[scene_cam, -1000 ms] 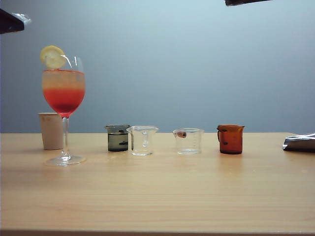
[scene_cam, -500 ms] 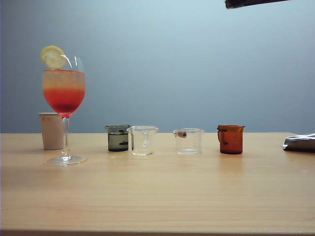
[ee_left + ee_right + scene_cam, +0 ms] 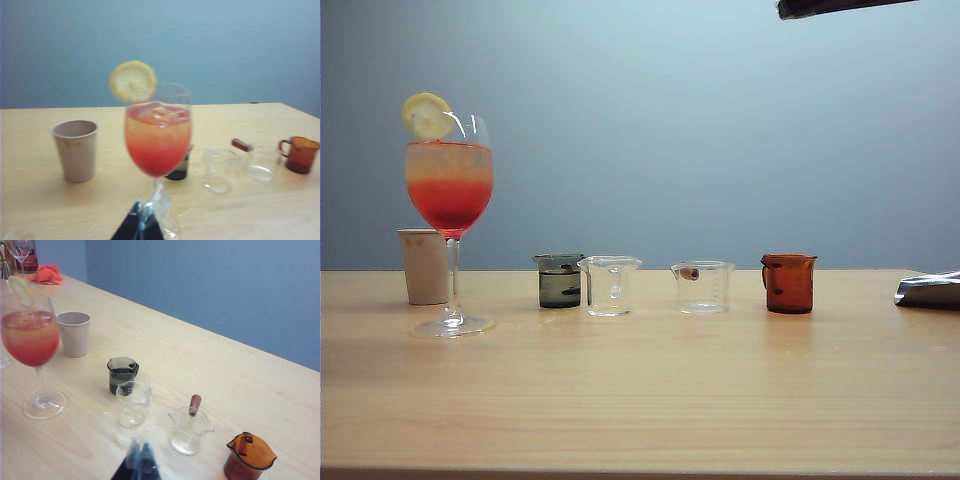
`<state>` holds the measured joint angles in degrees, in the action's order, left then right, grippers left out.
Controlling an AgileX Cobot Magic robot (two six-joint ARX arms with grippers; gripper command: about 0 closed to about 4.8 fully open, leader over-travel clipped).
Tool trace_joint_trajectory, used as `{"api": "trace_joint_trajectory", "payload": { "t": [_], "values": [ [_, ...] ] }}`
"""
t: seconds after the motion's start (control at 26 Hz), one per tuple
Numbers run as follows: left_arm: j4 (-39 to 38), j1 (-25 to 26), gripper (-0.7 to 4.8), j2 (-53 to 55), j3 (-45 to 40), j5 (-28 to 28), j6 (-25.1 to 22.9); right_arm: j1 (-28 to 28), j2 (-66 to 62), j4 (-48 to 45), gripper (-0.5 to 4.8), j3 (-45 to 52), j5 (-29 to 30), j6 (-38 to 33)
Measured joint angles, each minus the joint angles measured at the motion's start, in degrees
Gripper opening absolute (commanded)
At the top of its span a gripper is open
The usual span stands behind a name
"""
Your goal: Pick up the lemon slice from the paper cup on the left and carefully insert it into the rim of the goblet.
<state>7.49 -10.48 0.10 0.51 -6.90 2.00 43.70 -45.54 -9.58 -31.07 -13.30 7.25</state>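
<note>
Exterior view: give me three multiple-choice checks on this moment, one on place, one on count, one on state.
1. Where is the pale-yellow round lemon slice?
A. On the rim of the tall clear stemmed goblet
B. Inside the beige paper cup
C. Flat on the wooden table

2. How many amber-brown handled jugs stand on the table?
A. None
B. One
C. Three

3. What does the left gripper hold?
A. The lemon slice
B. The paper cup
C. Nothing

Answers:
1 A: the slice sits upright on the goblet's rim, above the red-to-orange drink.
2 B: a single amber jug stands at the right end of the row.
3 C: the left wrist view shows its dark tips together, short of the goblet, with nothing between them. The right gripper likewise hangs shut over the clear glass beakers.
</note>
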Motion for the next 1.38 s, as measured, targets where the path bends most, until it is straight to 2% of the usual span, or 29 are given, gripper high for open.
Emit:
{"api": "trace_joint_trajectory", "payload": {
  "t": [0.08, 0.23, 0.35, 0.38, 0.58, 1.38],
  "values": [
    [-0.31, 1.03, -0.06, 0.00, 0.00, 0.44, 0.00, 0.00, 0.00, 0.00, -0.01, 0.00, 0.00, 0.00],
    [-2.93, 7.87, -0.06, 0.00, 0.00, 0.76, 0.00, 0.00, 0.00, 0.00, -0.01, 0.00, 0.00, 0.00],
    [-4.92, 9.51, -0.06, 0.00, -0.02, 0.98, -0.02, -0.02, 0.00, 0.00, -0.01, 0.00, 0.00, 0.00],
    [-5.62, 9.88, -0.06, 0.00, -0.04, 2.62, -0.61, 0.00, 0.00, 0.00, -0.01, 0.00, 0.00, 0.00],
    [-7.02, 9.88, -0.06, 0.00, -0.04, 8.02, -3.02, 0.00, 0.00, 0.00, -0.01, 0.00, 0.00, 0.00],
    [-6.43, 9.88, -0.04, 0.00, -0.04, 8.17, -3.45, 0.02, 0.37, -0.02, -0.01, 0.26, 0.00, 0.00]
  ]
}}
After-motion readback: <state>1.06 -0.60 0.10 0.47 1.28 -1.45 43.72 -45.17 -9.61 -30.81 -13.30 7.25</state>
